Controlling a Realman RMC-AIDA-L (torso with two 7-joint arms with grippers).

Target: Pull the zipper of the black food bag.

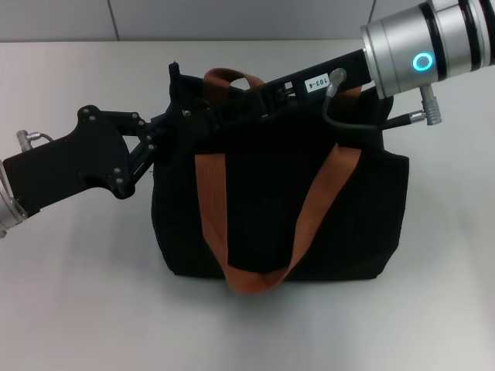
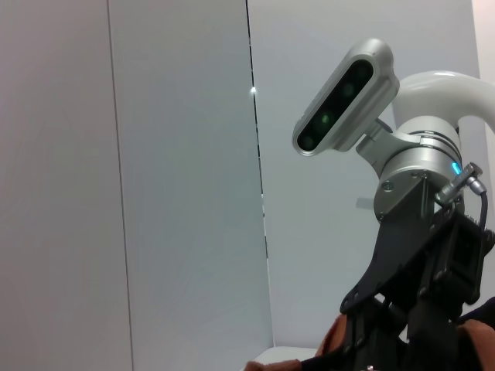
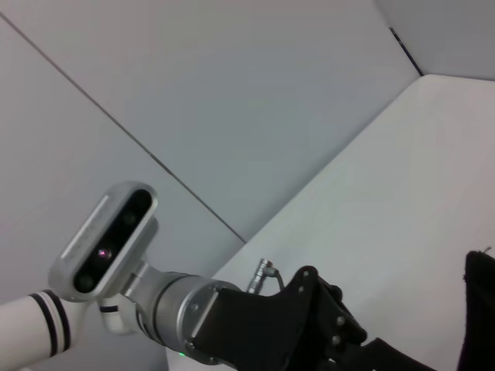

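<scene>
The black food bag (image 1: 278,201) stands upright mid-table in the head view. One rust-orange handle (image 1: 213,201) droops down its front and another (image 1: 232,76) arches over its top. My left gripper (image 1: 176,127) reaches in from the left and meets the bag's upper left corner. My right gripper (image 1: 247,97) comes from the upper right and lies along the bag's top edge. Both black gripper tips merge with the black fabric. The zipper is hidden among them. The left wrist view shows the right arm's gripper body (image 2: 418,294) above an orange strap (image 2: 340,352).
The bag rests on a white table (image 1: 77,309) with a pale panelled wall (image 1: 232,15) behind. A black cable (image 1: 348,116) loops from the right wrist over the bag's top. The right wrist view shows the left arm's wrist (image 3: 255,325) and a bag edge (image 3: 479,309).
</scene>
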